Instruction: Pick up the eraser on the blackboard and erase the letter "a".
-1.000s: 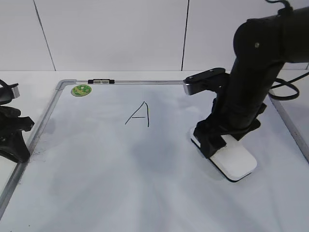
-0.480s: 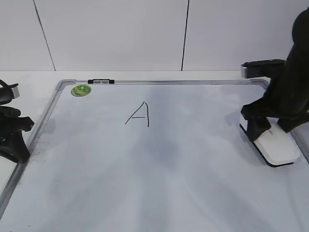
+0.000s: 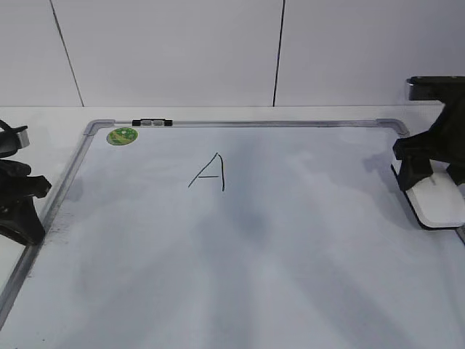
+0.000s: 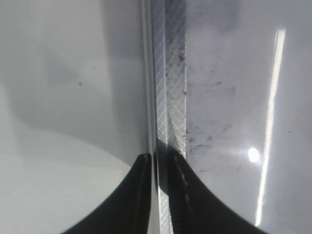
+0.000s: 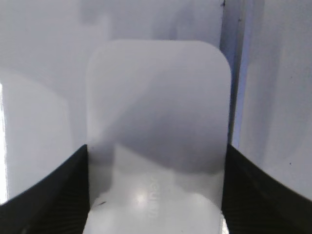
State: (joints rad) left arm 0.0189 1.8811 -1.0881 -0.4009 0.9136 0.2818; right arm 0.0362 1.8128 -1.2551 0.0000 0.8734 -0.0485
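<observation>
The white eraser (image 3: 440, 205) with its black underside sits at the right edge of the blackboard (image 3: 254, 254), beside the grey frame. My right gripper (image 3: 434, 178) is shut on it, one finger on each long side; in the right wrist view the eraser (image 5: 158, 122) fills the space between the fingers of the gripper (image 5: 156, 195). I cannot tell whether it touches the board. A capital "A" (image 3: 209, 173) is written left of centre. No small "a" shows anywhere. My left gripper (image 3: 22, 218) is shut and empty over the left frame (image 4: 170, 73), also in its wrist view (image 4: 161, 195).
A round green sticker (image 3: 122, 135) sits at the board's far left corner. A small black-and-silver clip (image 3: 152, 122) is on the top frame. Faint grey shadows and reflections cover the board's middle. A white wall stands behind.
My right gripper has carried the eraser from the middle right of the board to its right edge. The left arm has not moved.
</observation>
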